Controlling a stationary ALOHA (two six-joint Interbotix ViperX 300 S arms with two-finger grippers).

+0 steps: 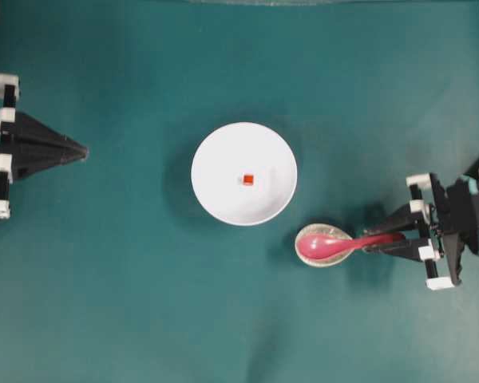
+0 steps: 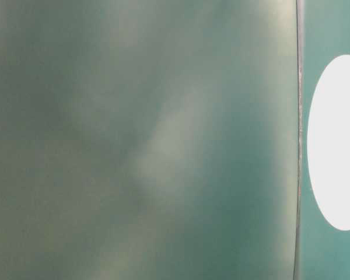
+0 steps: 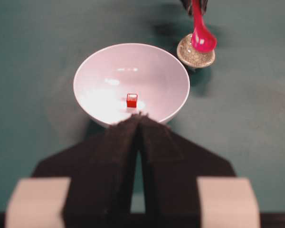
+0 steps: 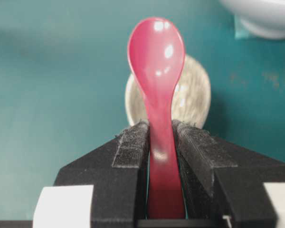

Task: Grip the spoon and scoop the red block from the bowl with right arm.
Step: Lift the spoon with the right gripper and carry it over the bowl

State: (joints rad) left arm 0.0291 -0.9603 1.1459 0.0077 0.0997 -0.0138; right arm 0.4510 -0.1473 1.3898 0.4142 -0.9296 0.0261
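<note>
The pink-red spoon [image 1: 335, 245] lies with its scoop over a small speckled cream dish [image 1: 324, 254], to the lower right of the white bowl [image 1: 215, 199]. My right gripper [image 1: 382, 242] is shut on the spoon's handle [image 4: 161, 156]; both pads press its sides. The scoop [image 4: 156, 52] points away from the wrist, above the dish [image 4: 194, 99]. A tiny red block [image 1: 247, 179] rests in the middle of the bowl, also visible in the left wrist view as the block [image 3: 132, 100] inside the bowl [image 3: 85, 80]. My left gripper [image 1: 84, 150] is shut and empty at the far left.
Teal cloth covers the whole table. The bowl's rim [image 4: 266, 23] shows at the top right of the right wrist view. In the table-level view only blurred green and a white oval [image 2: 335, 143] at the right edge appear.
</note>
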